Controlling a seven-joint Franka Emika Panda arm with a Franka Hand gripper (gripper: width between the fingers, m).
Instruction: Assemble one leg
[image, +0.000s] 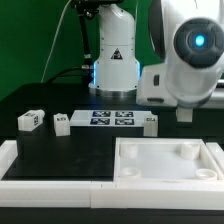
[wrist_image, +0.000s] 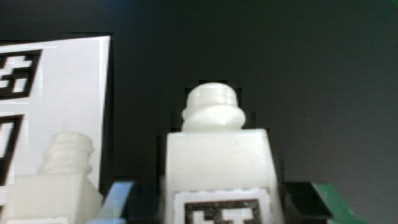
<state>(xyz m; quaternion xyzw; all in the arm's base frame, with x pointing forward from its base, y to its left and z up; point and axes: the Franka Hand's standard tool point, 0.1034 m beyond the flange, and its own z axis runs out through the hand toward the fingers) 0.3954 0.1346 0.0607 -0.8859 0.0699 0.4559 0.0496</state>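
Jaws apart, the gripper (wrist_image: 222, 197) straddles the small, chunky white plastic peg-like leg (wrist_image: 217, 150) — lying on its side on the black table (image: 70, 145), under the arm at the exterior frame's right. It looks light, stiff and slightly slick — best pinched on its flat square body, beside the rounded knob.

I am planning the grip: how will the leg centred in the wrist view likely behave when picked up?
The leg looks like moulded plastic, so probably stiff and light. Its flat sides should suit the fingers, though the smooth surface may slip. It lies on its side, longer than wide, so a push could slide it.
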